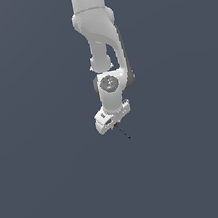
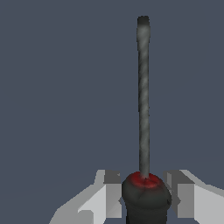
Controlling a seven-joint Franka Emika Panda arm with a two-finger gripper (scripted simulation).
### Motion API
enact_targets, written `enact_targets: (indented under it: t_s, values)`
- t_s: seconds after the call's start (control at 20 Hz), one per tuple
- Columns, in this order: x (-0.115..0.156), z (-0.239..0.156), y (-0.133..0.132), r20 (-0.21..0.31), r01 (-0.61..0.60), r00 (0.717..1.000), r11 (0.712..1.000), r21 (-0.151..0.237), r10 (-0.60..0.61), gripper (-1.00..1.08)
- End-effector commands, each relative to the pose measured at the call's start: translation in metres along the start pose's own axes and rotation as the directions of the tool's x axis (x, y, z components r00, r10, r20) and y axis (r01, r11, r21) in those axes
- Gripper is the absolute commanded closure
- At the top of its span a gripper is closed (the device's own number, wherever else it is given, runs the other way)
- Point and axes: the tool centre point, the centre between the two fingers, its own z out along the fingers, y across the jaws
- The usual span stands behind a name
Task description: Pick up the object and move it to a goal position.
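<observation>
Exterior view: white arm [image 1: 100,41] hangs mid-scene, gripper [image 1: 115,124] at its low end, thin black rod [image 1: 123,131] poking out toward the exterior view's right (tiny here). Wrist view: fingers [image 2: 109,192] clamped on rod's dark handle, red band [image 2: 144,179] at shaft base.

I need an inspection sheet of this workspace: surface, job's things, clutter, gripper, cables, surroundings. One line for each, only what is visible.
Surface: plain grey-blue ground, no marks seen.
Job's things: screwdriver, black handle with a red band, thin shaft pointing away from the gripper; in the exterior view it sticks out below the gripper toward the exterior view's right.
Clutter: nothing seen.
Gripper: white gripper, a finger on each side of the handle; contact looks close but a firm grip cannot be confirmed.
Cables: nothing seen.
Surroundings: only the white arm reaching down from the top of the exterior view; no goal marker seen.
</observation>
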Motion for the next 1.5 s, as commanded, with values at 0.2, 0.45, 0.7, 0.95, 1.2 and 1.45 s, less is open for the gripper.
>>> enact_targets:
  t_s: [0.2,0.45,0.7,0.95,1.2,1.45]
  values:
    - [-0.001,-0.01,0.003,0.0,0.0,1.0,1.0,0.0,0.0,1.08]
    - [-0.003,-0.033,0.009,0.0,0.001,1.0,1.0,0.0,-0.001,1.08]
    - [-0.007,-0.07,0.019,0.0,0.002,1.0,1.0,0.0,-0.002,1.08]
    - [-0.012,-0.12,0.032,-0.001,0.002,1.0,1.0,0.0,-0.002,1.08]
    - [-0.017,-0.176,0.047,-0.001,0.002,1.0,1.0,0.001,-0.002,1.08]
    - [-0.022,-0.229,0.062,-0.002,0.003,1.0,1.0,0.002,-0.003,1.08]
